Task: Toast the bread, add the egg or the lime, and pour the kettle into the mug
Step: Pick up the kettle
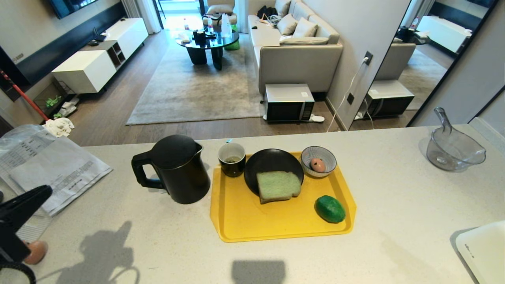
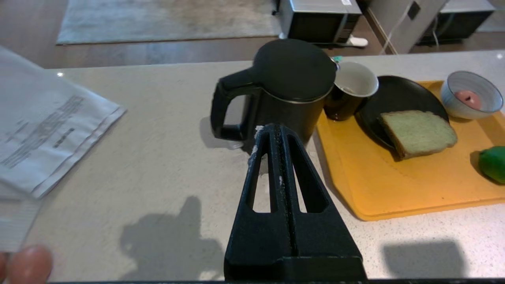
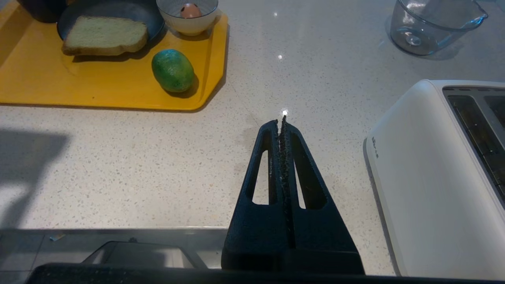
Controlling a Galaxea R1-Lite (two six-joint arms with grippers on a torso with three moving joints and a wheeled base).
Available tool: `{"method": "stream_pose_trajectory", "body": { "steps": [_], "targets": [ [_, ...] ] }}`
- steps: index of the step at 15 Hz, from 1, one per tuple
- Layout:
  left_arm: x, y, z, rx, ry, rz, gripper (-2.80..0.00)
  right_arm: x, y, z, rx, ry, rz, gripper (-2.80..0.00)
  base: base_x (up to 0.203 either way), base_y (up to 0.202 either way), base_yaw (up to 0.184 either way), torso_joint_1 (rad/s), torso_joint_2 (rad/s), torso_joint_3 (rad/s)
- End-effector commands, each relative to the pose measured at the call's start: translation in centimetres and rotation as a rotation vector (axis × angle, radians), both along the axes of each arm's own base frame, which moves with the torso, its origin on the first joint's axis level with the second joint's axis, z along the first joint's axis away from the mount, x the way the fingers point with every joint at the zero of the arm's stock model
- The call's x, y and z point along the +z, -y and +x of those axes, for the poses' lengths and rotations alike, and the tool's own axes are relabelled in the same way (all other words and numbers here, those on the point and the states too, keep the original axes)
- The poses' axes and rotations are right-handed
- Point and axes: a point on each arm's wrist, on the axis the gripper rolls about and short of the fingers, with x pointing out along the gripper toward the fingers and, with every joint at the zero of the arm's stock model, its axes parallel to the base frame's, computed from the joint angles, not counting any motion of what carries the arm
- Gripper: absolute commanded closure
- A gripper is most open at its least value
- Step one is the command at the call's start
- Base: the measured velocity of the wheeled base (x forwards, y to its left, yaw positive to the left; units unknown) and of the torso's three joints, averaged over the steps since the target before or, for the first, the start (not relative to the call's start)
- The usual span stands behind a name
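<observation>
- Progress: nothing of the task looks done yet, as far as I can judge. All 3 steps (toast, add egg/lime, pour) are left.
- The bread (image 1: 278, 186) lies untoasted on the black plate (image 1: 272, 162), one edge hanging over the plate rim onto the yellow tray (image 1: 276, 225).
- The toaster (image 3: 438, 173) is white and sits at the near right of the counter, well apart from the tray; its slots look empty, but only part of them shows.
- The lime (image 1: 330, 208) rests on the tray, near its right front corner, apart from the plate.
- An egg (image 1: 318, 165) is in the small striped bowl (image 1: 327, 156), at the tray's far right corner, just beside the plate.
- A second egg (image 1: 36, 252) lies on the counter at far left, near the left arm.
- The kettle (image 1: 175, 169) stands upright on the counter just left of the tray, lid on, handle to the left. What is inside, I cannot tell.
- The mug (image 1: 232, 158) stands on the tray's far left corner, between kettle and plate. It holds smth dark at the bottom, maybe a tea bag or a bit of liquid; not filled.
- A clear glass jug (image 1: 451, 150) at far right of the counter looks empty.
- Left gripper (image 2: 273, 130): fingers pressed together, holding nothing, in the air above the counter and pointing toward the kettle.
- Right gripper (image 3: 282, 122): fingers also together, nothing held, over bare counter between tray and toaster.
- Papers (image 1: 51, 165) lie at the left side, not part of the job.
</observation>
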Motion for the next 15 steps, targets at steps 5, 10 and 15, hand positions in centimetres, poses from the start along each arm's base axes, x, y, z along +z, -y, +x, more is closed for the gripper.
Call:
{"method": "stream_pose_trajectory", "body": {
  "steps": [5,10,15],
  "targets": [
    [-5.7,-2.5,4.3,0.041,-0.142,0.013,0.00,0.0,0.0,0.0,0.001,0.000,0.000,0.00,0.000,0.000,0.000,0.000,0.00,0.000],
    [-8.0,-2.7,3.7,0.009,-0.182,0.018,0.00,0.0,0.0,0.0,0.001,-0.002,0.000,0.00,0.000,0.000,0.000,0.000,0.00,0.000],
    [-8.6,-2.9,3.8,0.017,-0.213,0.005,-2.80,0.0,0.0,0.0,0.001,-0.002,0.000,0.00,0.000,0.000,0.000,0.000,0.00,0.000]
  ]
}}
